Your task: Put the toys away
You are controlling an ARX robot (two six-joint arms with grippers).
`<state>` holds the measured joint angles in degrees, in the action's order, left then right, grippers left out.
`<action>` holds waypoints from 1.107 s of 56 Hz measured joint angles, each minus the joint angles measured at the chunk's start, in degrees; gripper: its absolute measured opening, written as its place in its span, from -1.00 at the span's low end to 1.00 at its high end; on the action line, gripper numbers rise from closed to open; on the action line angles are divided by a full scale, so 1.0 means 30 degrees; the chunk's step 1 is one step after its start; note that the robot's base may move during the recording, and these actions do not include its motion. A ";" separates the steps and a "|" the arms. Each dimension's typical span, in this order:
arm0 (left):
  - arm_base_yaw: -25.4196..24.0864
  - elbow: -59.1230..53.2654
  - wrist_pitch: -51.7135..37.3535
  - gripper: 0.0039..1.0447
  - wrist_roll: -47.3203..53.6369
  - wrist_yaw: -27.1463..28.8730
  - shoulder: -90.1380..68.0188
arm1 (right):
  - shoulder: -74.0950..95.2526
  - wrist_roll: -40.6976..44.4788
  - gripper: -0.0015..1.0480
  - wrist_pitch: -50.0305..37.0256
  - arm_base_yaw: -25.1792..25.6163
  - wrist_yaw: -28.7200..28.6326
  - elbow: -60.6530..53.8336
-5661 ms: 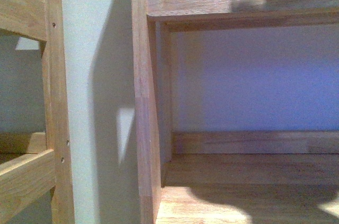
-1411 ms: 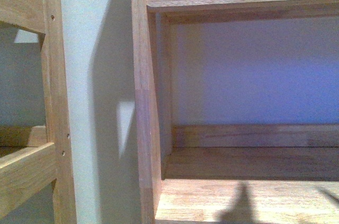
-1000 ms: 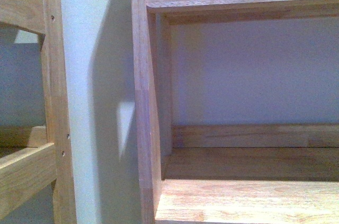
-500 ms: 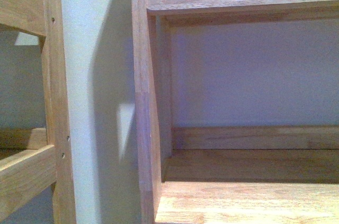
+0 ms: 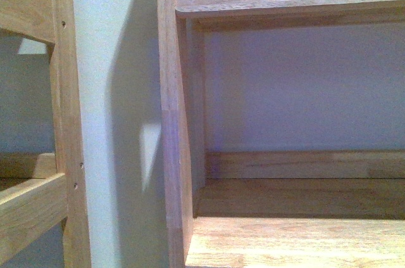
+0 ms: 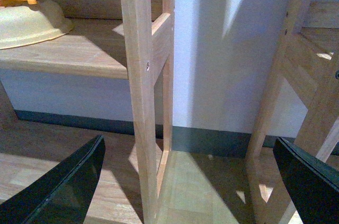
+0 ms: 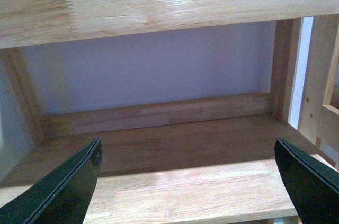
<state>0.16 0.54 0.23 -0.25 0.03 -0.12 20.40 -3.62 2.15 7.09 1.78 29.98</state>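
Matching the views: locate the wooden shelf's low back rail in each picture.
Front: back rail at lower right, behind the shelf board.
Left wrist: not in it.
Right wrist: across the middle.
Shared landmark: the pale wall, in all three.

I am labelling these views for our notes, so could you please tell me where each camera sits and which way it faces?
Front view: on the body, facing a wooden shelf and pale wall; no arm shows.
Left wrist view: on the left arm, looking past the open left gripper at a shelf post, the floor and a cream toy.
Right wrist view: on the right arm, open right gripper facing a shelf bay.
The front and right wrist views seem to share that bay.
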 joint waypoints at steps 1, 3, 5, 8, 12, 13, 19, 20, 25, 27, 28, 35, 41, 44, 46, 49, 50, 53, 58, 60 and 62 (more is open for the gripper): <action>0.0000 0.0000 0.0000 0.89 0.0007 0.0000 0.0000 | -0.0007 0.0044 0.76 0.0423 0.0146 -0.0459 0.0073; 0.0000 0.0000 0.0000 0.89 0.0007 0.0000 0.0000 | -0.0102 0.0299 0.66 0.1435 0.0423 -0.1632 0.0102; 0.0000 0.0000 0.0000 0.89 0.0007 -0.0007 0.0000 | -0.0291 0.0503 0.56 0.2018 0.0459 -0.2623 -0.0153; 0.0000 0.0000 0.0000 0.89 0.0007 0.0000 0.0007 | -0.0699 0.0699 0.40 0.2120 -0.0503 -0.1821 -0.0882; 0.0000 0.0000 0.0000 0.89 0.0007 0.0000 0.0007 | -0.1311 0.0845 0.18 0.1821 -0.1865 -0.0860 -0.1974; 0.0000 0.0000 0.0000 0.89 0.0007 0.0000 0.0007 | -0.1486 0.0874 0.11 0.1712 -0.2004 -0.0845 -0.2273; 0.0000 0.0000 0.0000 0.89 0.0007 0.0000 0.0000 | -0.2492 0.1064 -0.35 0.1013 -0.2259 -0.0678 -0.4080; 0.0000 0.0000 0.0000 0.89 0.0007 0.0000 0.0007 | -0.2616 0.1071 -0.41 0.0933 -0.2266 -0.0678 -0.4306; 0.0000 0.0000 0.0000 0.89 0.0000 -0.0007 0.0007 | -0.3024 0.1078 -0.65 0.0670 -0.2280 -0.0670 -0.5005; 0.0000 0.0000 0.0000 0.89 0.0000 0.0000 0.0000 | -0.3242 0.1078 -0.78 0.0546 -0.2280 -0.0670 -0.5377; 0.0000 0.0000 0.0000 0.89 0.0000 -0.0007 0.0000 | -0.3279 0.1078 -0.81 0.0517 -0.2280 -0.0670 -0.5464; 0.0000 0.0000 0.0000 0.89 0.0007 0.0000 0.0000 | -0.3796 0.1137 -0.93 0.0219 -0.2280 -0.0670 -0.6251; 0.0000 0.0000 0.0000 0.89 0.0000 0.0000 0.0000 | -0.4197 0.1137 -0.93 0.0000 -0.2280 -0.0663 -0.6856; 0.0000 0.0000 0.0000 0.89 0.0000 0.0000 0.0000 | -0.4335 0.1144 -0.93 -0.0073 -0.2288 -0.0663 -0.7074; 0.0000 0.0000 0.0000 0.89 0.0000 -0.0007 0.0000 | -0.4430 0.1137 -0.93 -0.0095 -0.2288 -0.0670 -0.7206; 0.0000 0.0000 0.0000 0.89 0.0007 -0.0007 0.0007 | -0.4590 0.1137 -0.93 -0.0182 -0.2288 -0.0670 -0.7424; 0.0000 0.0000 0.0000 0.89 0.0007 0.0000 0.0000 | -0.4641 0.1137 -0.93 -0.0211 -0.2288 -0.0663 -0.7504; 0.0000 0.0000 0.0000 0.89 0.0000 0.0000 0.0000 | -0.4867 0.1137 -0.93 -0.0277 -0.2288 -0.0670 -0.7788; 0.0000 0.0000 0.0000 0.89 0.0007 0.0000 0.0000 | -0.5107 0.1137 -0.93 -0.0350 -0.2288 -0.0663 -0.8160; 0.0000 0.0000 0.0000 0.89 0.0007 0.0000 0.0000 | -0.5195 0.1137 -0.93 -0.0379 -0.2288 -0.0663 -0.8262; 0.0000 0.0000 0.0000 0.89 0.0000 0.0000 0.0000 | -0.5282 0.1137 -0.93 -0.0401 -0.2288 -0.0670 -0.8371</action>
<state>0.16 0.54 0.23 -0.25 0.03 -0.12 4.56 -0.21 0.95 0.23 -0.23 4.86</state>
